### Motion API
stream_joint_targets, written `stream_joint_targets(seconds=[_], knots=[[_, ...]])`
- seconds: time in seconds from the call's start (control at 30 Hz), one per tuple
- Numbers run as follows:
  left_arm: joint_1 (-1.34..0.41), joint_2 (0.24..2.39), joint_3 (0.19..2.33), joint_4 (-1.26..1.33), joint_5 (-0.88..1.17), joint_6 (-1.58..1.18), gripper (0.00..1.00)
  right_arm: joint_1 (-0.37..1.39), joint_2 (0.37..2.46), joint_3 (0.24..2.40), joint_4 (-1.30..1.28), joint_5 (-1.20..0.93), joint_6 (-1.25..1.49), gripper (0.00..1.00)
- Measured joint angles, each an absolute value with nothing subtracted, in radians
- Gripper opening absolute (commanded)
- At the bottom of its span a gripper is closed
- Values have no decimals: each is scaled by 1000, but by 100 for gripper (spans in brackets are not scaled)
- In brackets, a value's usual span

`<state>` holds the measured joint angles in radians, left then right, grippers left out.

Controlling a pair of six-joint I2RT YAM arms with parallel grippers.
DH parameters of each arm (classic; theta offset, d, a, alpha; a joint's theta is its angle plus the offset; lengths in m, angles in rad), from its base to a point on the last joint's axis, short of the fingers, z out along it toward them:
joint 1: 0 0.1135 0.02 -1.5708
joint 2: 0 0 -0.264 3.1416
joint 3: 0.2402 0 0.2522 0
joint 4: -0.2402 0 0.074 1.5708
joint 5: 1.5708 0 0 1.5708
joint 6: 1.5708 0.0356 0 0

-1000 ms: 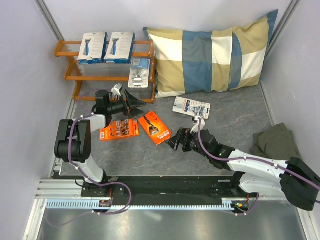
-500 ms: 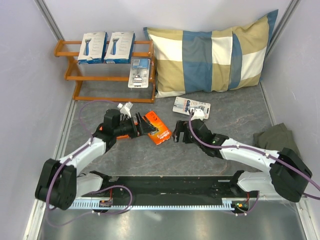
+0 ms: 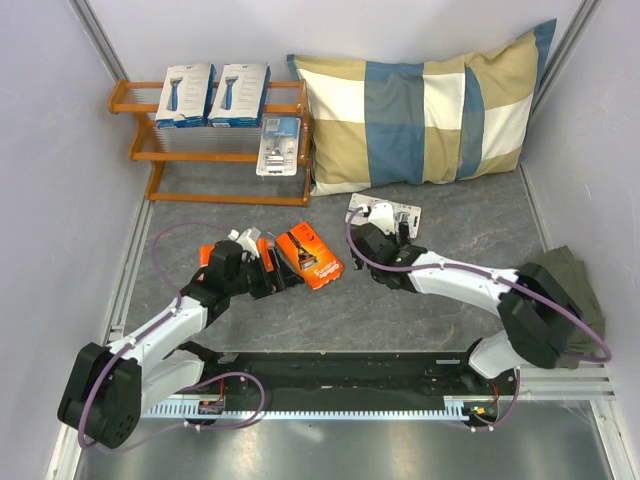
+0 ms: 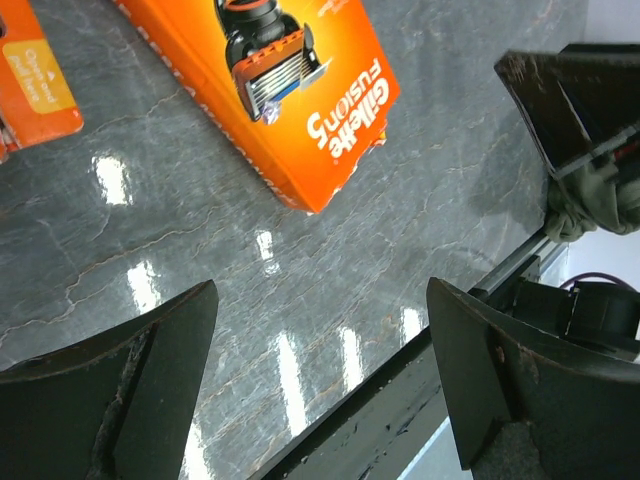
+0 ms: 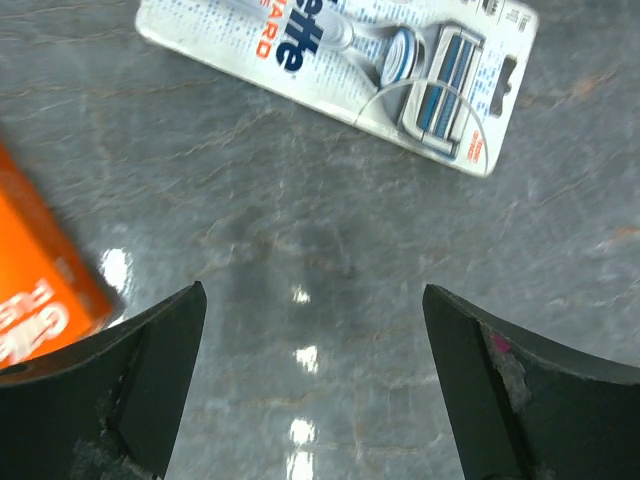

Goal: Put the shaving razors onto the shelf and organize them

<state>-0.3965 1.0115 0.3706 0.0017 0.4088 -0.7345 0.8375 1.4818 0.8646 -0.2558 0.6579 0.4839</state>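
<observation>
The orange-brown shelf (image 3: 135, 100) stands at the back left. Two white razor boxes (image 3: 185, 95) (image 3: 244, 93) stand on its top tier, and a clear blister pack (image 3: 279, 146) stands at its right end. An orange pack (image 3: 309, 254) lies on the table, also in the left wrist view (image 4: 300, 90). My left gripper (image 3: 278, 272) (image 4: 322, 288) is open and empty just short of it. A second orange pack (image 3: 207, 255) lies partly under the left arm. The other blister pack (image 3: 395, 214) (image 5: 350, 70) lies flat, with my open, empty right gripper (image 3: 372, 228) (image 5: 312, 292) just short of it.
A blue-and-beige checked pillow (image 3: 420, 110) leans at the back, right of the shelf. A dark olive cloth (image 3: 560, 285) lies by the right wall. Grey walls close in both sides, and a black rail (image 3: 340, 370) runs along the near edge.
My left gripper has swung from near the shelf down to the orange packs. My right gripper has moved further back and slightly right to the loose blister pack. Both stayed open.
</observation>
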Motion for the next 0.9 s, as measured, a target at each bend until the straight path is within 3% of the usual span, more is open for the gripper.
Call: stream_joint_targets(seconds=[0.37, 0.7, 0.83, 0.9], knots=[[-401, 1046, 327, 44, 426, -735, 92, 806, 1818, 1084, -270, 765, 344, 98], [-401, 1097, 299, 114, 455, -735, 92, 701, 1995, 1261, -248, 783, 250, 97], [-401, 1123, 290, 143, 459, -735, 91, 678, 2030, 1302, -235, 778, 219, 83], [-401, 1132, 286, 152, 464, -735, 92, 670, 2043, 1315, -226, 770, 209, 70]])
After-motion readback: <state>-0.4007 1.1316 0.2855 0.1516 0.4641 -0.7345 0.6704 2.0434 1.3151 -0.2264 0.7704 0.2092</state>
